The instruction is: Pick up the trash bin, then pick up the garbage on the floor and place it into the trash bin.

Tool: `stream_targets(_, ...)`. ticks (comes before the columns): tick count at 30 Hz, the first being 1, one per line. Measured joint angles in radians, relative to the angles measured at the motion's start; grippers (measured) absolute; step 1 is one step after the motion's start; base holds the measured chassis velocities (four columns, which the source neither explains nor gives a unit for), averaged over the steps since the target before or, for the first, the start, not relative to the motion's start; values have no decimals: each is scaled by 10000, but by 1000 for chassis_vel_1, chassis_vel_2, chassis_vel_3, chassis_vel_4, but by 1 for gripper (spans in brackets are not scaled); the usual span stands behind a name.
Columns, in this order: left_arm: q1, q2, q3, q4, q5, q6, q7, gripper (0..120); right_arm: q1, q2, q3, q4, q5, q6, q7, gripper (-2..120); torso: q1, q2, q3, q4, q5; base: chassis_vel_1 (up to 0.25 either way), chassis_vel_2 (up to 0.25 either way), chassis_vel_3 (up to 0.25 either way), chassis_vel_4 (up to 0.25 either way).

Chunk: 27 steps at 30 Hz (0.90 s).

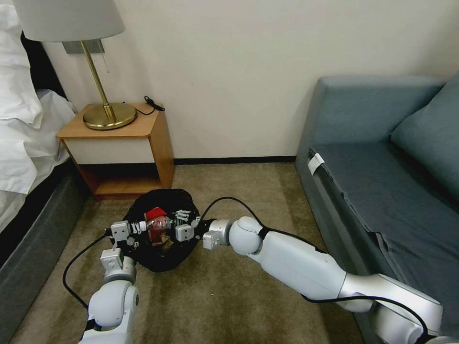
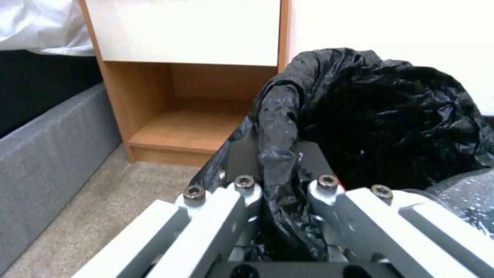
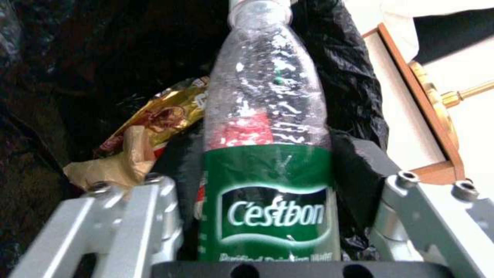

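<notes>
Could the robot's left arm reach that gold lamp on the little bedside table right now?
Probably not as things stand. The left gripper is shut on the rim of the trash bin down at floor level, so it is occupied. The lamp stands apart, up on the nightstand.

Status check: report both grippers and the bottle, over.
Left gripper clamped on black-bagged trash bin rim. Right gripper over bin, holding clear green-labelled bottle. Gold wrapper, tan paper bag already inside. Nothing obstructing.
</notes>
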Motion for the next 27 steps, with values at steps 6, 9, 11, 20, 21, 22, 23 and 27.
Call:
stream_targets(6,28,10,-31,0,-4,3,3,5,-8,22,-6,-74,62,-9,56,82,0,0,0,0,0,0,0,0,0)
stream_targets(9,41,22,-44,-1,-12,2,3,5,-12,54,-61,-116,131,-23,120,93,0,0,0,1,1,0,0,0,0)
stream_targets(11,43,27,-46,-1,-17,0,3,5,-22,60,-80,-123,175,-49,135,98,0,0,0,0,0,0,0,0,0)
stream_targets(20,49,70,-43,5,-42,-19,3,5,32,-311,315,279,2323,-622,-295,100,0,0,0,2,2,0,0,0,0)
stream_targets(21,44,75,-35,5,-48,-19,3,5,70,-512,522,433,2693,-762,-469,100,0,0,0,2,2,0,0,0,0)
stream_targets(22,34,78,-27,6,-50,-19,3,5,90,-684,741,518,2816,-788,-680,100,0,0,0,1,2,0,0,0,0)
stream_targets(23,22,80,-16,6,-52,-19,4,5,90,-884,987,592,2851,-788,-945,100,0,0,0,1,3,0,0,0,0)
stream_targets(27,9,83,3,6,-56,-19,5,5,11,-1233,1460,702,2849,-788,-1332,100,0,0,0,1,2,0,0,0,0)
